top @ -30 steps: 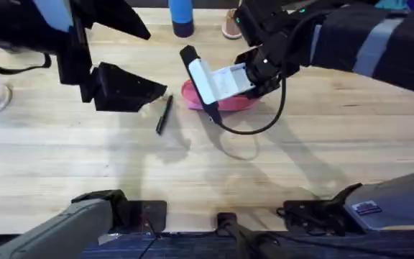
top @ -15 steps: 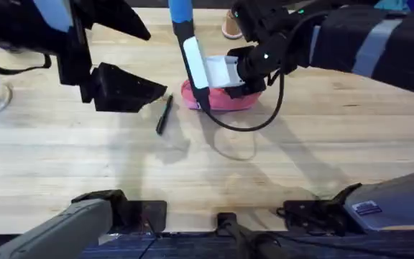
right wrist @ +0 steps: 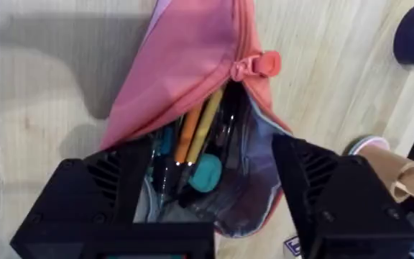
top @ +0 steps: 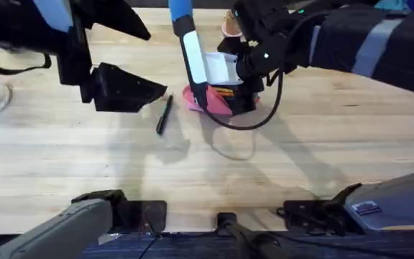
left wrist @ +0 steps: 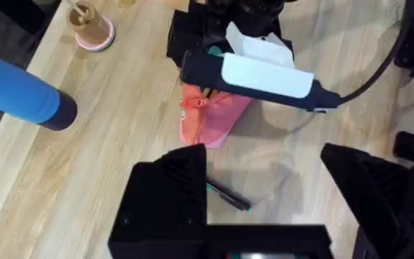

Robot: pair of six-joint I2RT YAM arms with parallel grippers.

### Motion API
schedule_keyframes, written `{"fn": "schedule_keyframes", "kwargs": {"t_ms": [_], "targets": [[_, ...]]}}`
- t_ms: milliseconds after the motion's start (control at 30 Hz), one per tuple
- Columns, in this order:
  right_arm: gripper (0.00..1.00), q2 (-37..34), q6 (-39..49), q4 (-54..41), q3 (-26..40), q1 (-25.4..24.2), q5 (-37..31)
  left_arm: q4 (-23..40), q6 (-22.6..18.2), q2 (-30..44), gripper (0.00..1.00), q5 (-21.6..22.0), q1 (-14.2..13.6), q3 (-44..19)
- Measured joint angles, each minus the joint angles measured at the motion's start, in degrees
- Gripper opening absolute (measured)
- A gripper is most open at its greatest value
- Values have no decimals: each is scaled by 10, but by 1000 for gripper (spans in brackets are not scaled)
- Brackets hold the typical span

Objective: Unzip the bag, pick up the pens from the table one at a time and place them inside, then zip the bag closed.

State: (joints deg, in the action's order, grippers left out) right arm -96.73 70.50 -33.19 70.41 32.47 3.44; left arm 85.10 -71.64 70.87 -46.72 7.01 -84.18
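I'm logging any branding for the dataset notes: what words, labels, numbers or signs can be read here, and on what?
None can be read.
A small blue-and-white label on the right arm's grey base: too blurred to read.
The pink bag, the pen on the table and the blue bottle: no lettering visible.

blue cylinder [left wrist: 20, 97], pink dish with a wooden piece [left wrist: 92, 29]
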Motion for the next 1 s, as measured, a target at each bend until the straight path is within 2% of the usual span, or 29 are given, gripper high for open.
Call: {"fn": "schedule_keyframes", "kwargs": {"t_ms": [300, 633, 833, 1000], "targets": [[997, 27, -48, -2, 0, 0, -6, -7, 0, 0, 994, 3, 0, 0], [997, 107, -154, -21, 0, -5, -4, -7, 0, 0, 993, 53, 0, 0], [997, 133, -252, -43, 0, -35, -4, -7, 0, 12, 994, 81, 0, 0], [998, 155, -312, -65, 0, -69, -4, -9, 0, 61, 994, 89, 0, 0]]}}
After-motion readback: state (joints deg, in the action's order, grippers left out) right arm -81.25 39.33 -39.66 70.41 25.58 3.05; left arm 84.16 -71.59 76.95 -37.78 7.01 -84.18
